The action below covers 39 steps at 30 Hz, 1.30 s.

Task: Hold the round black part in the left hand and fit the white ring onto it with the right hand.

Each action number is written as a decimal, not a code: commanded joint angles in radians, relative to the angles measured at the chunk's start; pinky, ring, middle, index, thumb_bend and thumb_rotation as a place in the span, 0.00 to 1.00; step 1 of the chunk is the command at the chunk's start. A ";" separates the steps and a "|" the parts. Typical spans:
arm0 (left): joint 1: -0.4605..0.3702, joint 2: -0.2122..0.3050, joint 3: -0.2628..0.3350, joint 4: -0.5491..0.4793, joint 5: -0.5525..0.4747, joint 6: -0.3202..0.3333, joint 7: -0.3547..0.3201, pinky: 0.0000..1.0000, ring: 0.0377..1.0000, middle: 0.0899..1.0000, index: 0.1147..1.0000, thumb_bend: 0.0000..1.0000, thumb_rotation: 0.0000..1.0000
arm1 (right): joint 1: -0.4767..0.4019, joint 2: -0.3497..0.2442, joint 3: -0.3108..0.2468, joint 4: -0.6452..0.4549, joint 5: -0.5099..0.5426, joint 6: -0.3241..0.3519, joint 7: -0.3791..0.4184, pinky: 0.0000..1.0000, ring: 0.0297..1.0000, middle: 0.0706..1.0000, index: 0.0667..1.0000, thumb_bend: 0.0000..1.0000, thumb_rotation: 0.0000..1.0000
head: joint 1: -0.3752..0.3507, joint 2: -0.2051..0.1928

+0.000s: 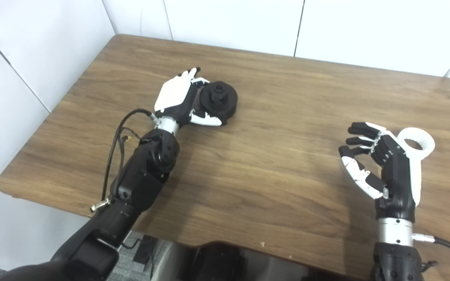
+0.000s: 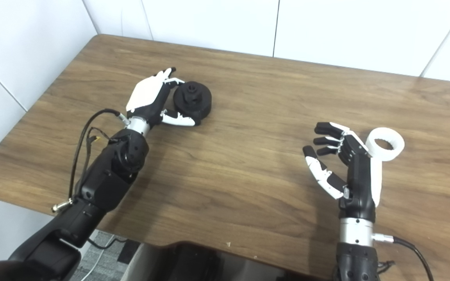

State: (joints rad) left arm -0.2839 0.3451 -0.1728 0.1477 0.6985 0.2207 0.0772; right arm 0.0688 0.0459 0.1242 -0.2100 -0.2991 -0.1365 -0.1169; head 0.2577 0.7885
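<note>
Lying on the wooden table point(image 1: 272, 183), toward its far left part: the round black part point(image 1: 219, 100), a stepped disc with a raised hub facing up and slightly toward the camera. Wrapping around its left side, the left hand point(image 1: 180, 99), white back turned up, fingers point(image 1: 192, 74) curling over the far edge of the part and thumb point(image 1: 206, 119) lying along its near edge, not lifting it clear of the wood, though whether gripping it there or still open around it cannot be told. Resting flat on the table at the far right: the white ring point(image 2: 385, 144), toothed on its inner wall. Hovering just left of the ring, the right hand point(image 2: 346, 164), palm facing left, fingers partly closed and curling toward the thumb, holding nothing, its back nearly touching the ring's rim.
</note>
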 commanded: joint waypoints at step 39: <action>0.170 -0.080 -0.146 -0.293 -0.026 -0.069 -0.113 1.00 1.00 1.00 0.58 1.00 0.33 | 0.039 0.005 0.007 -0.050 0.003 0.005 0.019 0.50 0.60 0.64 0.64 0.48 0.16 | -0.070 0.029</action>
State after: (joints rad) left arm -0.1042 0.2600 -0.3165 -0.1079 0.6612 0.1694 -0.0266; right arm 0.0683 0.0460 0.1253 -0.2180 -0.2987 -0.1184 -0.0975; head 0.1872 0.8176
